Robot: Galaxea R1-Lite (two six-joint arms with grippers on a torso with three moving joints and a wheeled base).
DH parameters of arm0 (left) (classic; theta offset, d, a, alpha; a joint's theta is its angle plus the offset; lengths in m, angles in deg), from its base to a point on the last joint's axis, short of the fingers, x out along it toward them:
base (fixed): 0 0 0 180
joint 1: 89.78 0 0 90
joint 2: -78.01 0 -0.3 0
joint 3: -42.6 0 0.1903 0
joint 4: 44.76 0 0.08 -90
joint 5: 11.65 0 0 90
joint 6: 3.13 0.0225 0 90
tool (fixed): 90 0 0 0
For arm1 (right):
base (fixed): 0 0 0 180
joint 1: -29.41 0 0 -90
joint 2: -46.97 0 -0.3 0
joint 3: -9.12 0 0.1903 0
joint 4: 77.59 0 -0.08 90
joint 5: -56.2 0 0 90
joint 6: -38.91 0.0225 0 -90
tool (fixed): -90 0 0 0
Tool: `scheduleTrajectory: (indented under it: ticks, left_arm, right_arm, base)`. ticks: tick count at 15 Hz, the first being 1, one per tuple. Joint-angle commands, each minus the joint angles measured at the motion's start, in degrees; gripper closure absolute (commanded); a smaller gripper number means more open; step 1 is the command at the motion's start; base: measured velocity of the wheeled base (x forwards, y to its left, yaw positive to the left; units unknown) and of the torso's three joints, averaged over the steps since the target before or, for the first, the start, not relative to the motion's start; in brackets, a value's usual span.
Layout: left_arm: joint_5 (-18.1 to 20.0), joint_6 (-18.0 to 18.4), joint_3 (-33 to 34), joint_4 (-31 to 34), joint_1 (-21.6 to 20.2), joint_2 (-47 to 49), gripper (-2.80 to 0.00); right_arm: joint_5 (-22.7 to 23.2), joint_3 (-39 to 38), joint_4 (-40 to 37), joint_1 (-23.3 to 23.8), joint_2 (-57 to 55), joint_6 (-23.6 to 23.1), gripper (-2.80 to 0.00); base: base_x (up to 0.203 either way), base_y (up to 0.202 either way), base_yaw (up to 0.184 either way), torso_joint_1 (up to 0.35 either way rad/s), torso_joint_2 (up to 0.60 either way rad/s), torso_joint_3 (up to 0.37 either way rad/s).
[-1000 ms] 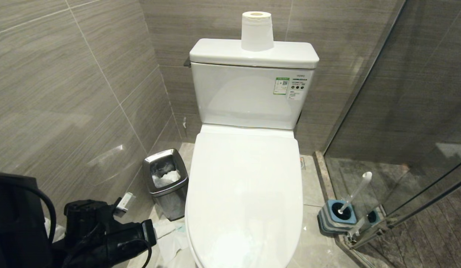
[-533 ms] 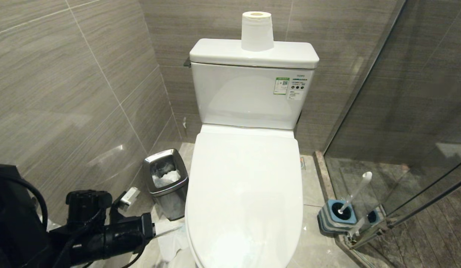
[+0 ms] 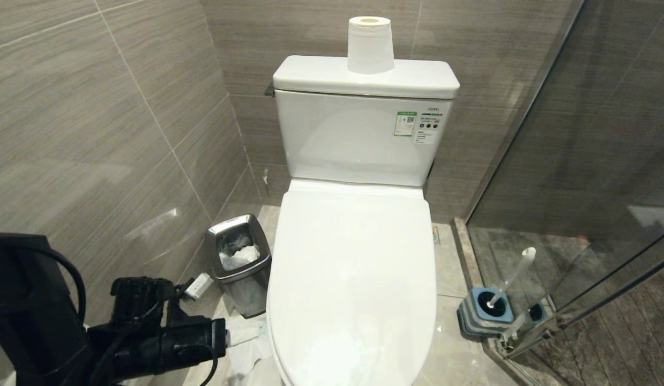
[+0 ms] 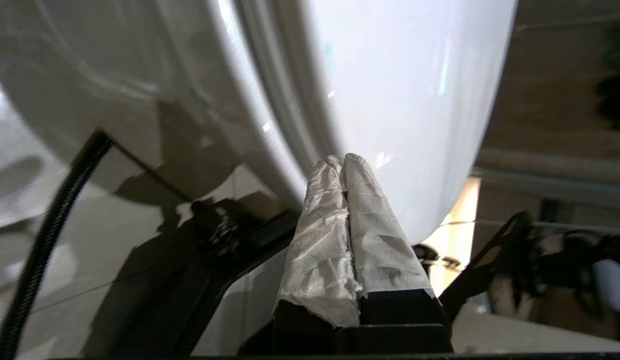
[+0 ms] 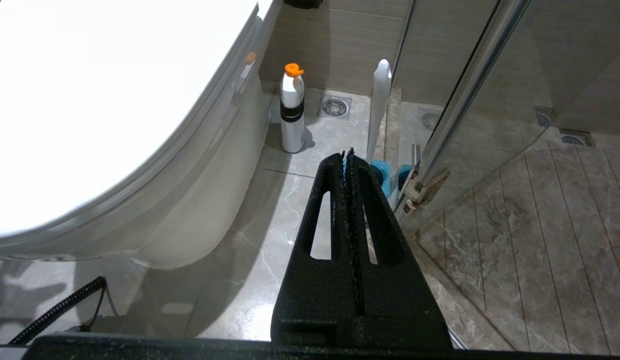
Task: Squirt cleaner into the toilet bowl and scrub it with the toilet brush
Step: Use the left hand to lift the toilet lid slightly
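Paper-wrapped fingers [image 4: 357, 220] of the left claw [image 3: 227, 339] press clenched together with nothing between them, the tips right at the edge of the closed lid [image 3: 353, 279], where lid meets seat on the toilet bowl [image 4: 139, 75]. Over the last second the left arm has crept in from the bottom-left corner toward the toilet's front left side and its wrist has turned, so the claw now points more squarely at that seam. My guess is that it means to hook under the lid and lift it; until then no cleaner can go in and no scrubbing can start. Just behind the claw stands the small steel bin [image 3: 239, 262]. Across the toilet, well apart, the toilet brush [image 3: 511, 279] leans in its blue holder by the glass door. There the right claw [image 5: 347, 155] hangs clenched and empty, well short of that holder, with a white orange-capped bottle [image 5: 292, 112] beyond it
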Motion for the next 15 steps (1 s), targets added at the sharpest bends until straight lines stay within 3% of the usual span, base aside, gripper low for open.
scheduleTrajectory:
  ticks: [1, 15]
  left_arm:
    - [-0.13, 2.85, -0.05, 1.52, 0.02, 1.40, 0.00]
    - [-2.17, 3.73, -4.80, 3.65, 2.22, 5.62, 0.00]
  right_arm:
    - [-0.01, -0.09, 0.00, -0.02, -0.02, -0.01, 0.00]
    - [-0.01, -0.09, 0.00, -0.02, -0.02, -0.01, 0.00]
  base:
    - [0.000, 0.000, 0.000, 0.000, 0.00, 0.000]
    - [0.000, 0.000, 0.000, 0.000, 0.00, 0.000]
